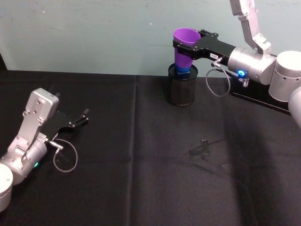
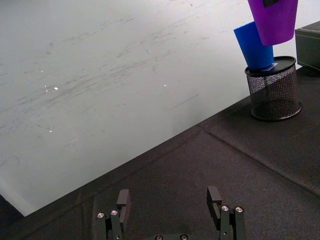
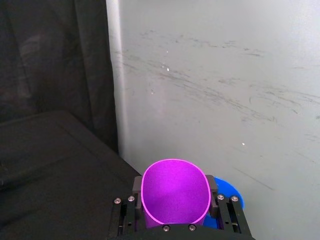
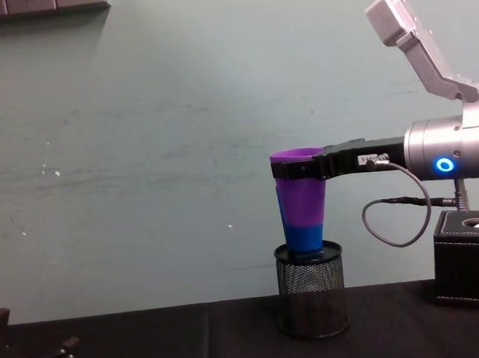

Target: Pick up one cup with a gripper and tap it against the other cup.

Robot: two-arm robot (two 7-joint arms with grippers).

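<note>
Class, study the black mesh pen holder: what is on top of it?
The blue cup stands on the mesh pen holder, leaning; its base rests on the holder's flat black top. The right gripper holds the purple cup close by, higher up. The left gripper sits parked.

soft, even light; tiny glints dot the pale wall [image 2: 100,75].

You see the right gripper [image 1: 188,40] closed around the purple cup [image 1: 182,59] near its rim, up above the far edge of the table [image 1: 141,179]. The cup's low end is right at the blue cup [image 1: 184,71], which stands on the black mesh holder [image 1: 181,89]. The left gripper [image 1: 81,120] sits low by the table's left edge.
</note>
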